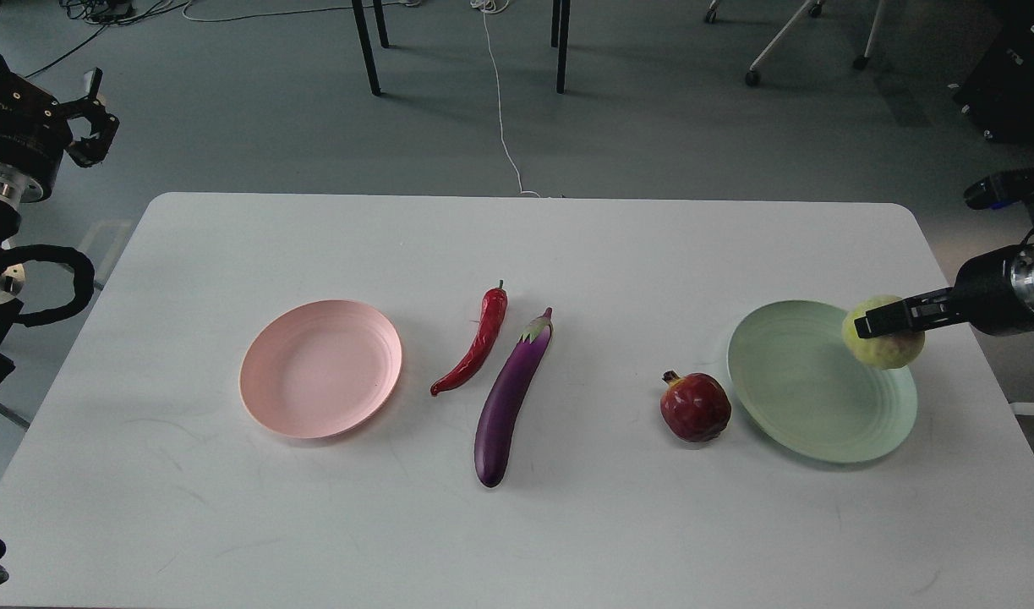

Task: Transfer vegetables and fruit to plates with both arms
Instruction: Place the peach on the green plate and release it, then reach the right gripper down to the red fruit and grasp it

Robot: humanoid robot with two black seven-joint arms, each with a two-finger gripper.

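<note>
Yellow-green fruit (887, 347) pinched in right claw (863, 326) over green plate (808, 397) rim, pink plate (320, 369) bare, left claw (94, 118) spread off-table.

White tabletop (567, 254), left to right across the middle: pink plate (320, 369), chili (474, 345), eggplant (510, 399), pomegranate (695, 407), green plate (808, 389) nearest the right edge.

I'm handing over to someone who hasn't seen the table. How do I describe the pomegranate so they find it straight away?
On the white table, look right of centre to the pale green round plate. Just off that plate's left rim, on the bare tabletop, sits the round dark red pomegranate. Unlike the pale yellow-green fruit over the plate, it is deep red with a small crown on top.
</note>
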